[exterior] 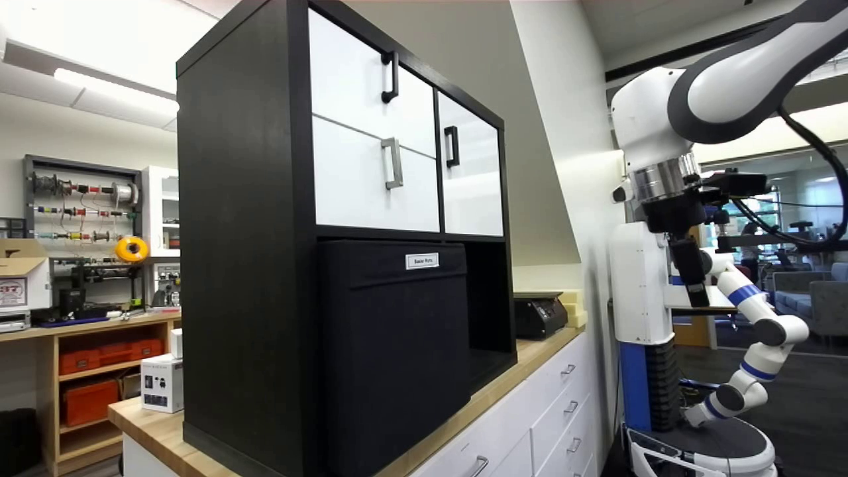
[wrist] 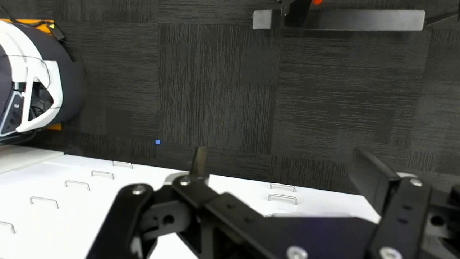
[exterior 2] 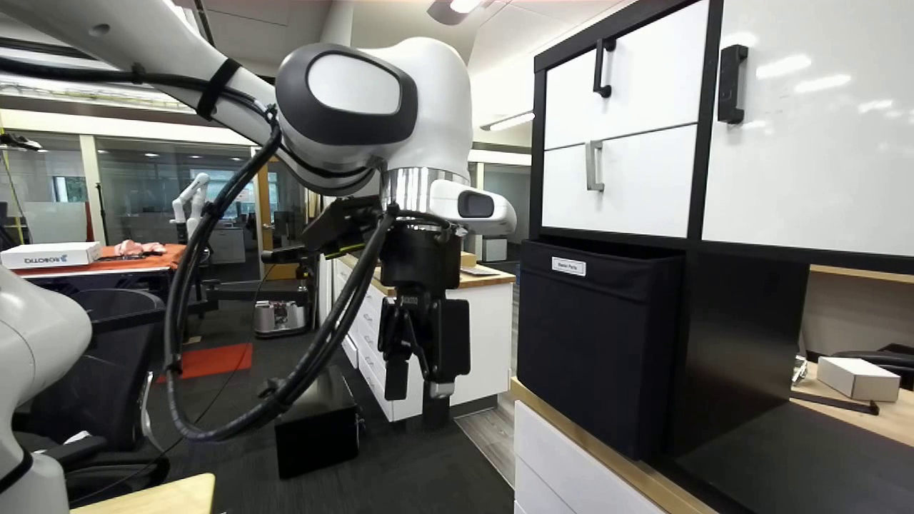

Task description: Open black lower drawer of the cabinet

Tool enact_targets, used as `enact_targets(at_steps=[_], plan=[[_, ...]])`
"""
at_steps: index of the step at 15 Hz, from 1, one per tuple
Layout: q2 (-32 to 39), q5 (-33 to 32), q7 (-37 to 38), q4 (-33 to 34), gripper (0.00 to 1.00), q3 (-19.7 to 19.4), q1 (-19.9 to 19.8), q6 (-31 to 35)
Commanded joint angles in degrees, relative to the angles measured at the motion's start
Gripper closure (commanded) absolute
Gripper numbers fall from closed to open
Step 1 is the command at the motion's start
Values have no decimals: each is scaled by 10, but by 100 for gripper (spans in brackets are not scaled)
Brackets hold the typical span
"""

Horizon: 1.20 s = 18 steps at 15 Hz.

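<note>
The big black cabinet point(exterior: 235, 232) stands on the wooden worktop point(exterior: 147, 425), its face just behind the front edge, and the black lower drawer point(exterior 2: 585, 343), a tall dark bin in the cabinet's lower part, sits close to that edge, seemingly a little forward of its compartment, though black against black makes the amount hard to judge. Out past the front edge, well apart from the drawer, hangs the gripper point(wrist: 284, 169), fingers point(wrist: 372, 180) parted wide. A small white box point(exterior: 162, 385) sits near a worktop corner, and a pale label point(exterior 2: 569, 267) marks the drawer's upper front.
</note>
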Motion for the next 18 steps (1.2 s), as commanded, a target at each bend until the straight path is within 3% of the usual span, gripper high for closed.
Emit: enact_targets(at_steps=[1, 10, 18], plan=[[21, 19, -15, 38, 0, 2, 22, 13], [87, 64, -59, 129, 0, 6, 56, 83], [149, 83, -141, 205, 0, 13, 71, 144]])
